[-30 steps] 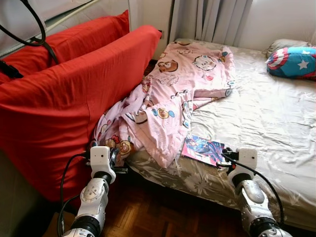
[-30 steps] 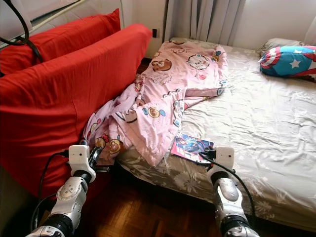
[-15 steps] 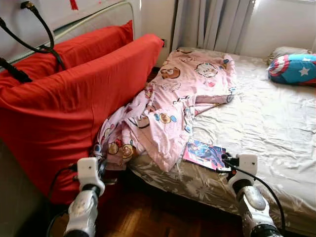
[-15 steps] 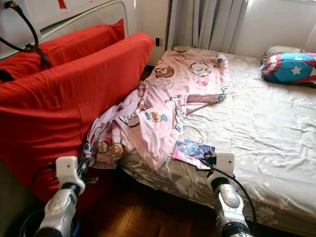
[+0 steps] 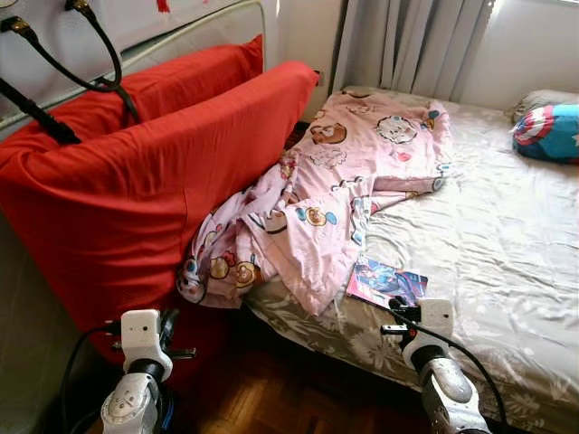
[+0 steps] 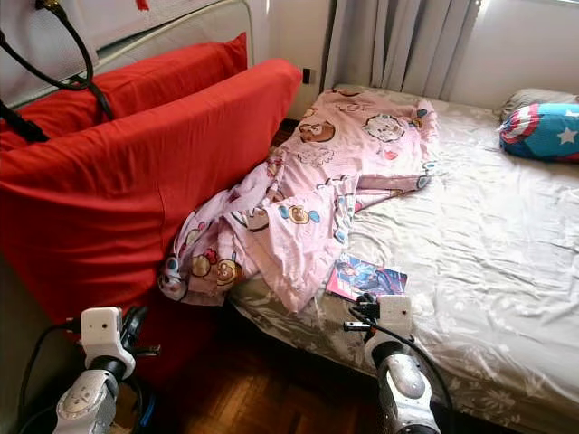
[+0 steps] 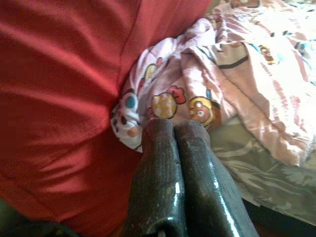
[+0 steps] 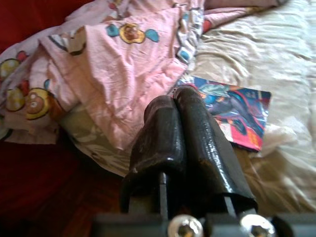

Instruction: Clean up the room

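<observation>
A pink cartoon-print blanket (image 5: 335,190) lies crumpled along the left side of the bed and spills over its edge against a big red cushion (image 5: 136,172). A colourful comic book (image 5: 387,283) rests on the beige sheet (image 5: 507,235) near the bed's front edge. My left gripper (image 7: 175,124) is shut and empty, low by the red cushion, pointing at the blanket's hanging corner (image 7: 163,103). My right gripper (image 8: 177,96) is shut and empty, just short of the comic book (image 8: 232,111).
A second red cushion (image 5: 172,86) leans behind the first, with black cables (image 5: 54,68) above it. A star-and-shield pillow (image 5: 547,131) lies at the bed's far right. Curtains (image 5: 412,45) hang behind the bed. Dark wood floor (image 5: 280,398) runs between me and the bed.
The camera has shifted, so the whole scene slid to the right. Both grippers now sit lower in view and farther back from the bed edge; the left has drawn away from the blanket.
</observation>
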`<state>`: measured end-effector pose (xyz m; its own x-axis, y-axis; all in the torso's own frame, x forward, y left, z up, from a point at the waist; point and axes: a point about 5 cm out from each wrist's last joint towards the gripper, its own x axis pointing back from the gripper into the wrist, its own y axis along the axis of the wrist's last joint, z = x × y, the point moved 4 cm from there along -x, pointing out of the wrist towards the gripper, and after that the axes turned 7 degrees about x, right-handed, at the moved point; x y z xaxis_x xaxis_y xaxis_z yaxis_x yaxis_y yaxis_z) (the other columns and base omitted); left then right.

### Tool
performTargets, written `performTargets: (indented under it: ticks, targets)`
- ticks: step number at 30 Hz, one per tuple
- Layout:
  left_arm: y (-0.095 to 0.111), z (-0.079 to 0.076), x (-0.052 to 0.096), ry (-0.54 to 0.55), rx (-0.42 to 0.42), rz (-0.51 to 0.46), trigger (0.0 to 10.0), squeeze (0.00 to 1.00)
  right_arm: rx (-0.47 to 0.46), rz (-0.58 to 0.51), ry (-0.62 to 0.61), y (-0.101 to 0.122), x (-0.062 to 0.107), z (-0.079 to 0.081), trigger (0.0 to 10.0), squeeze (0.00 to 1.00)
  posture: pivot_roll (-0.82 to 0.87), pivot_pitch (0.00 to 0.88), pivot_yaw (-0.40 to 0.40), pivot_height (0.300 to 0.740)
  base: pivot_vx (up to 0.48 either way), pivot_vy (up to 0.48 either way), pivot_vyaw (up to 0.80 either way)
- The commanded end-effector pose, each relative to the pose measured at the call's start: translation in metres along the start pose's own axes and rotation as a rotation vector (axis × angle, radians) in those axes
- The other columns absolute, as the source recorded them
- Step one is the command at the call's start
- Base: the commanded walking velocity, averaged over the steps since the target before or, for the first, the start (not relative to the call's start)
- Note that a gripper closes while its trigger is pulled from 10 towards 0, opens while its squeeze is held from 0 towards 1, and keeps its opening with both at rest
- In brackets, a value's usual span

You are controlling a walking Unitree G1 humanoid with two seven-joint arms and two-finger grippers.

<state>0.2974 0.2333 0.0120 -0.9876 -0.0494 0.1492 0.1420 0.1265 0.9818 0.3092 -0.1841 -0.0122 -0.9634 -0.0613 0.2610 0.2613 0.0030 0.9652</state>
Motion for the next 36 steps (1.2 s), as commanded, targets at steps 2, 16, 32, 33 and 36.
performTargets:
  ticks: [2, 16, 32, 33, 36]
  targets:
    - [-0.005, -0.001, 0.004, -0.006, 0.001, 0.016, 10.0, 0.00, 0.007, -0.013, 0.003, -0.001, 0.004, -0.001, 10.0, 0.00, -0.04, 0.053, -0.032, 0.740, 0.000, 0.000, -0.60]
    - [-0.014, -0.007, 0.014, 0.000, 0.026, 0.030, 10.0, 0.00, 0.023, 0.019, 0.003, -0.007, 0.007, -0.004, 10.0, 0.00, -0.04, 0.034, -0.037, 0.740, 0.000, 0.000, -0.78]
    - [0.007, -0.005, 0.000, -0.028, -0.022, 0.008, 10.0, 0.00, -0.002, 0.003, -0.039, -0.003, 0.005, -0.003, 10.0, 0.00, -0.03, 0.139, -0.002, 0.740, 0.000, -0.135, -0.77]
    - [0.008, -0.005, -0.001, -0.028, -0.024, 0.008, 10.0, 0.00, -0.006, -0.007, -0.039, -0.001, 0.005, -0.002, 10.0, 0.00, -0.03, 0.141, -0.002, 0.740, 0.000, 0.000, 0.00]
    - [0.010, -0.003, 0.000, -0.013, -0.016, -0.002, 10.0, 0.00, -0.002, -0.010, -0.026, -0.002, 0.005, 0.001, 10.0, 0.00, -0.03, 0.148, -0.003, 0.740, 0.000, 0.000, 0.00]
